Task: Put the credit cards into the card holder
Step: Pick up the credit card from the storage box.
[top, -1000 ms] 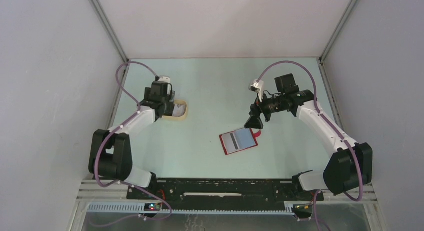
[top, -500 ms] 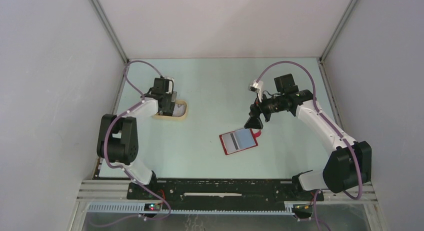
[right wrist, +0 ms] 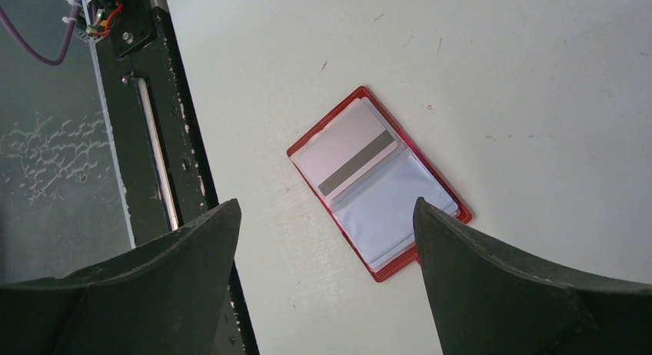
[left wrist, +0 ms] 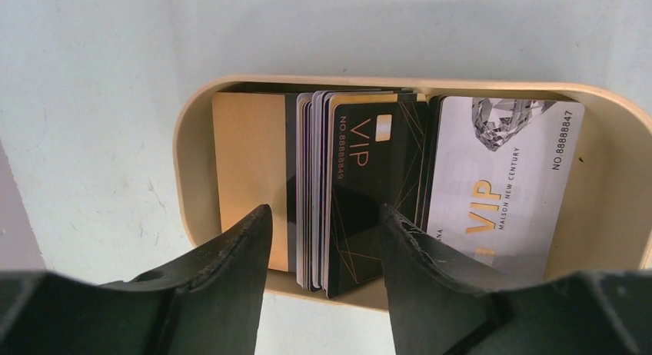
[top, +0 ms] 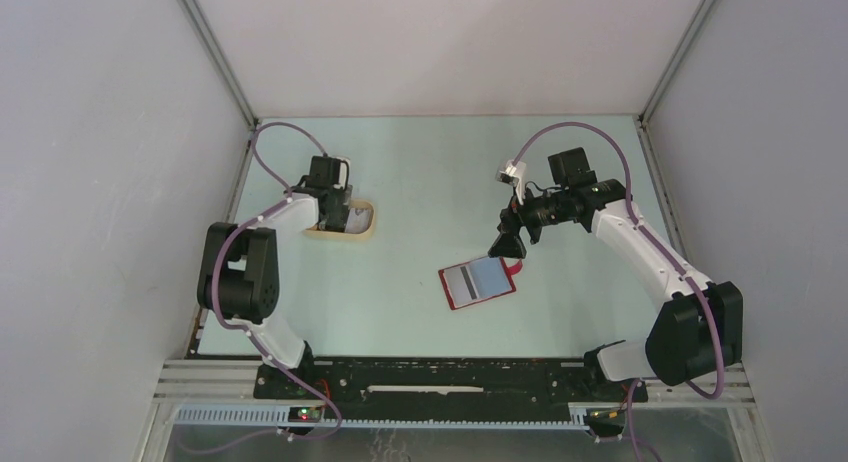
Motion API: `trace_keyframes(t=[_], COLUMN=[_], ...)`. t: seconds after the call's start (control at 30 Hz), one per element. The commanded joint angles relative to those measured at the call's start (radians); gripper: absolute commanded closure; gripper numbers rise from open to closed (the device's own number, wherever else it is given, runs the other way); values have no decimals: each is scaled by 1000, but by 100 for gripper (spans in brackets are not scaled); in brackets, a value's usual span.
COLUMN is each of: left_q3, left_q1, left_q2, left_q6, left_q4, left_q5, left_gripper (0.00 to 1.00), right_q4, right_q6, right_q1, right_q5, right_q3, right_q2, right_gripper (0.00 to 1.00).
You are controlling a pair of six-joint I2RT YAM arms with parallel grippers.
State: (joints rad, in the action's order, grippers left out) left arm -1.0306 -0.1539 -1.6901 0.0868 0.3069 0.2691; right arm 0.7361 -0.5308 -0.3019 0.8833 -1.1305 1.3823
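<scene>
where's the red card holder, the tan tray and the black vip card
red card holder (right wrist: pixel 392 209), right wrist view, on its pale-blue sleeve
tan tray (left wrist: pixel 187 159), left wrist view, on its left rim
black vip card (left wrist: pixel 380 167), left wrist view, on its face

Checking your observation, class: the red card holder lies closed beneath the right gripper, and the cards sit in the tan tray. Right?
No: the card holder lies open, not closed, as the right wrist view shows. The rest holds.
</scene>
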Motion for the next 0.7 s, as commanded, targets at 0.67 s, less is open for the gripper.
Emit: trace_keyframes(t=[0.67], left_q3=[-30], left_q1=[10], left_q2=[69], left_q6=[-7], left_q4=[-6], left_q5=[47], left_gripper=[49], right_q4=[2], right_q6=[-17], right_q1=[0], right_q5=[29], right_q3=[-13], right_q2=[-9], right_gripper=[8])
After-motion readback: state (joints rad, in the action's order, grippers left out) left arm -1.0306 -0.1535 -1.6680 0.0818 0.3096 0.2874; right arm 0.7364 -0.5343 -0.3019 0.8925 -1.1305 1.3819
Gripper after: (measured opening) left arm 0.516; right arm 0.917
